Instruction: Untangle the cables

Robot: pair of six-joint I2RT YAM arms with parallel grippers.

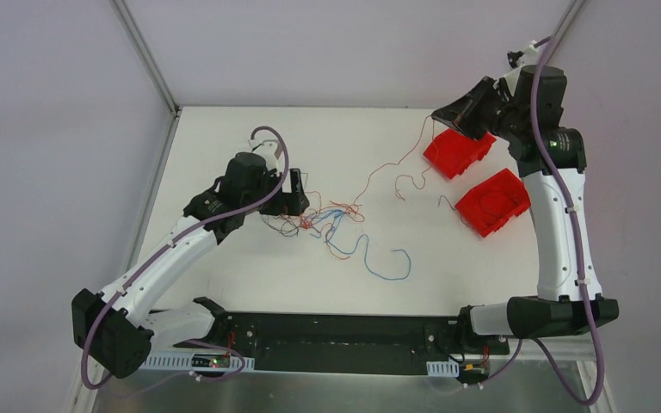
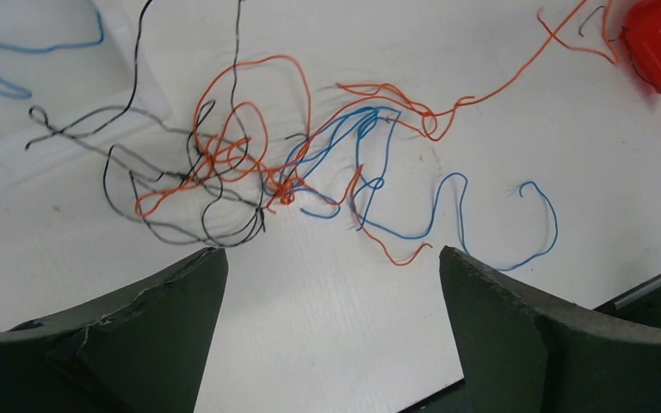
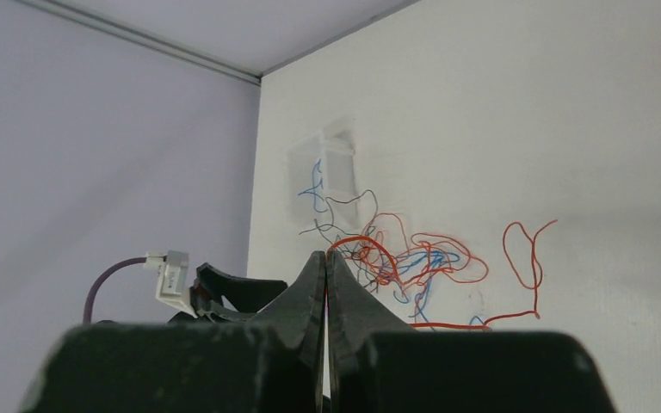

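The cables lie in a tangle (image 1: pixel 318 219) of thin black, orange-red and blue wires at mid-table. The tangle also shows in the left wrist view (image 2: pixel 250 163) and the right wrist view (image 3: pixel 413 258). A loose blue strand (image 1: pixel 387 267) curls on the near side of it. My left gripper (image 1: pixel 297 196) is open and empty just left of the tangle, with the wires lying beyond its fingertips (image 2: pixel 331 254). My right gripper (image 1: pixel 446 116) is raised at the back right and shut (image 3: pixel 326 255) on a red wire (image 1: pixel 396 159) that runs down to the tangle.
Two red bins (image 1: pixel 458 152) (image 1: pixel 492 202) stand at the right, below the right gripper. A dark strand sticks out beside the front one. A clear plastic piece (image 3: pixel 323 168) lies beyond the tangle. Walls close the left and back edges.
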